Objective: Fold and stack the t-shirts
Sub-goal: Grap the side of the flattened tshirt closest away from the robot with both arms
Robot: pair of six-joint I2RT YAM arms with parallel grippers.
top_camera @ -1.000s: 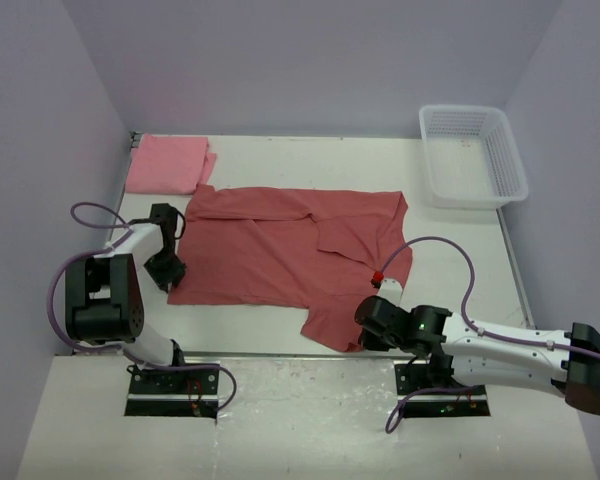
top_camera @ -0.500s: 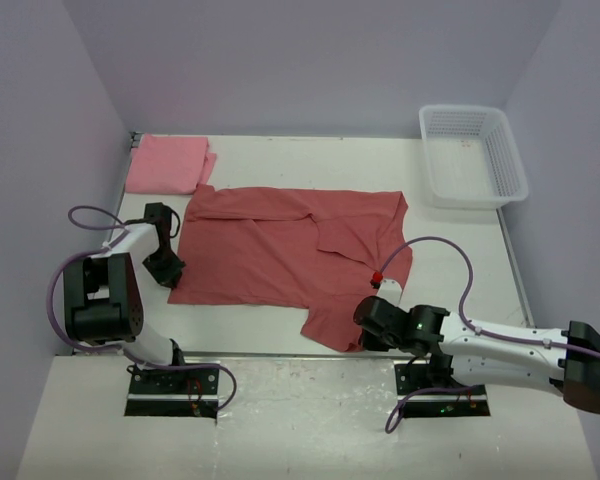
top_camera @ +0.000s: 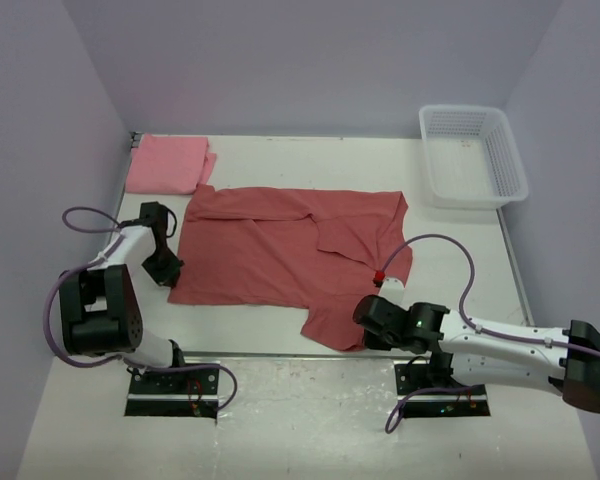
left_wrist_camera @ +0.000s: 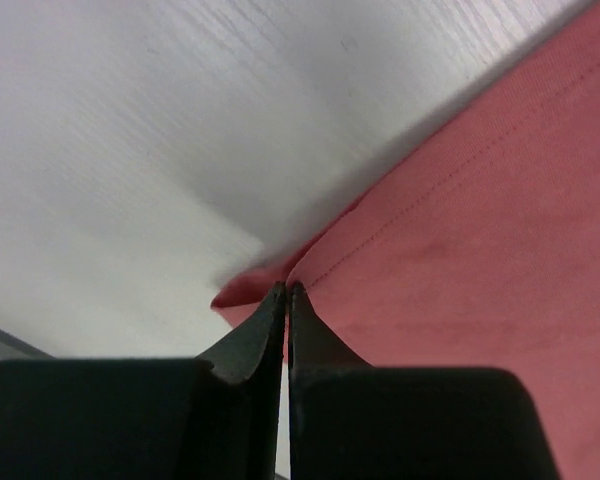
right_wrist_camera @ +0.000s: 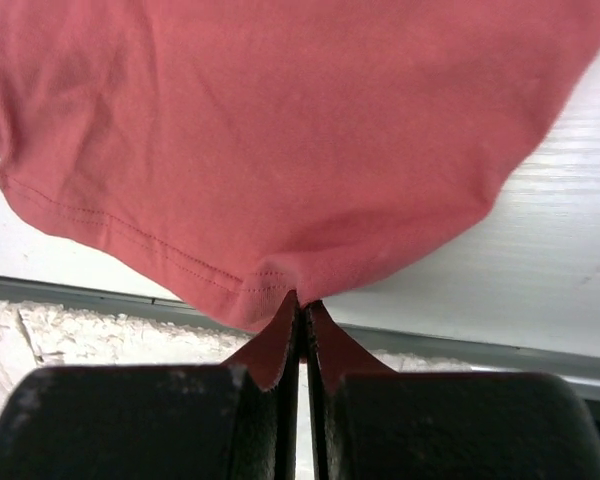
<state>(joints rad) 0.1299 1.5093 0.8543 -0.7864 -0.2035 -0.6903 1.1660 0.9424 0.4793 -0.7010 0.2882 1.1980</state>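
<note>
The brick-red t-shirt [top_camera: 280, 250] lies spread flat across the table's middle. My left gripper [top_camera: 170, 272] sits at the shirt's near-left corner and is shut on its hem [left_wrist_camera: 310, 270]. My right gripper [top_camera: 363, 335] is at the shirt's near-right edge, shut on the hem [right_wrist_camera: 270, 285], which puckers at the fingertips. The pink t-shirt [top_camera: 168, 163] lies folded at the far-left corner.
A white lattice basket [top_camera: 472, 155] stands at the far right. The table's front edge [right_wrist_camera: 480, 345] runs just under the right gripper. Purple walls close in on the left, the back and the right.
The left gripper has closed on the shirt's left edge. The right arm and the shirt have hardly moved.
</note>
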